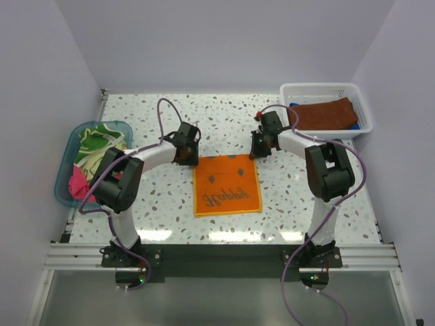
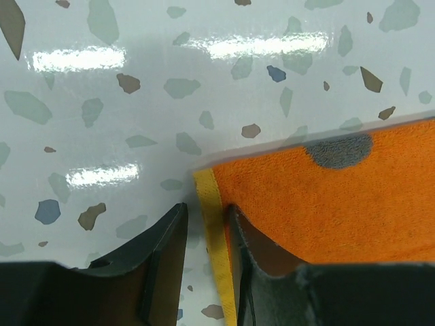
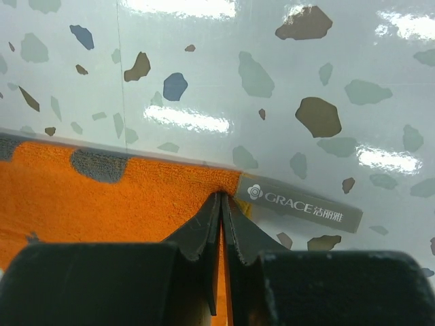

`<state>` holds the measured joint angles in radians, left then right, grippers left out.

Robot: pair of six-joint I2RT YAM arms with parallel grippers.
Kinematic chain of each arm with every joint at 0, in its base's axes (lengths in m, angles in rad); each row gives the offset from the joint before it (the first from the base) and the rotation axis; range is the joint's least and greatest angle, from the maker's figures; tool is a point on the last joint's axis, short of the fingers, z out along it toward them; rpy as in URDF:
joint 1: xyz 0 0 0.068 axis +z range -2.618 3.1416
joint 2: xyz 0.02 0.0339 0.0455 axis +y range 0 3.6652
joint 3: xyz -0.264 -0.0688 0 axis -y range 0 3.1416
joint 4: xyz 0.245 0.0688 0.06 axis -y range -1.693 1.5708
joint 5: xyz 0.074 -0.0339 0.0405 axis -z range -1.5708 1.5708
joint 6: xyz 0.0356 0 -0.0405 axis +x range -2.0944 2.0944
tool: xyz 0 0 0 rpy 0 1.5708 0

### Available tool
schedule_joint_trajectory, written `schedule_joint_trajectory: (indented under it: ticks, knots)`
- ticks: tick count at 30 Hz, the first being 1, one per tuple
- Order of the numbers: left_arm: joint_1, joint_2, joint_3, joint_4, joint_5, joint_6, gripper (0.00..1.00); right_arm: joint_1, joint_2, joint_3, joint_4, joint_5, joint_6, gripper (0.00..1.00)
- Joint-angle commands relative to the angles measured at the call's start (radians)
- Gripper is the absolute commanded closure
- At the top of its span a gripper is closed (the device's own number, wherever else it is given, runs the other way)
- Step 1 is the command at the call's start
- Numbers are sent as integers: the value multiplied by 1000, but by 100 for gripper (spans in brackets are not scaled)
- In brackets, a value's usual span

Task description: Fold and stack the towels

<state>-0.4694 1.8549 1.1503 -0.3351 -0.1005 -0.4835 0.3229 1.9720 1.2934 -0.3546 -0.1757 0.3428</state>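
Note:
An orange towel with grey blotches (image 1: 228, 185) lies flat in the middle of the table. My left gripper (image 1: 186, 155) is at its far left corner. In the left wrist view the left gripper (image 2: 206, 207) is open a little, with the towel's yellow hem (image 2: 212, 217) between the jaws, not pinched. One finger rests on the orange towel (image 2: 326, 204), the other on the table. My right gripper (image 1: 259, 149) is at the far right corner. In the right wrist view the right gripper (image 3: 221, 197) is shut on the orange towel's (image 3: 102, 204) corner, beside a grey label (image 3: 302, 204).
A white mesh basket (image 1: 319, 87) at the back right holds a rust brown towel (image 1: 323, 114) over a blue one (image 1: 355, 125). A teal tub (image 1: 68, 163) at the left holds a green and yellow patterned towel (image 1: 92, 142) and a pink one (image 1: 79, 182).

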Motion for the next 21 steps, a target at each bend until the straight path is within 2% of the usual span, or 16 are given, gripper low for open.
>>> schedule_joint_trajectory:
  ticks: [1,4,5,10,11,14,18,21]
  knots:
    - [5,15,-27,39,30,29,64,2,-4,-32,23,1,-24,92]
    - [5,-25,-6,12,24,60,59,2,-53,-10,-23,-11,-89,90]
    - [5,-40,3,4,21,86,55,2,-67,19,-43,-24,-112,89]
    - [8,-117,89,-41,-11,241,36,2,-110,138,-228,-36,-336,68]
    - [8,-121,98,-42,-11,317,25,-1,-108,177,-256,-30,-393,65]
    - [17,-117,132,-62,24,477,11,-7,-82,248,-349,-27,-533,55]
    - [32,-92,173,-81,131,664,11,-16,-9,342,-476,-83,-688,54]
    - [43,-60,198,-87,212,764,17,-16,66,428,-562,-110,-777,54]
